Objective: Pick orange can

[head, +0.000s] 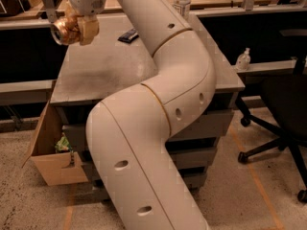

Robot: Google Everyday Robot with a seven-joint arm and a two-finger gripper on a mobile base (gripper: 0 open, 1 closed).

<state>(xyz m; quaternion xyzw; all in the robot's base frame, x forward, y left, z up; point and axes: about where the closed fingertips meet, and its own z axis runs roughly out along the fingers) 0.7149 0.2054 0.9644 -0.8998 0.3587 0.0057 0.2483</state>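
Note:
The orange can (64, 28) is a small shiny orange-gold can with a silver round end facing left. It hangs in the air above the left edge of the grey table (100, 73). My gripper (76, 28) is at the top left of the camera view, shut on the can, with one tan finger (88, 30) showing on the can's right side. My white arm (158, 104) runs from the bottom middle up to it and hides much of the table.
A clear plastic bottle (182, 1) stands at the table's back. A dark flat object (128, 35) lies on the table near it. An open cardboard box (50, 152) sits on the floor at the left. A black office chair (283, 114) is at the right.

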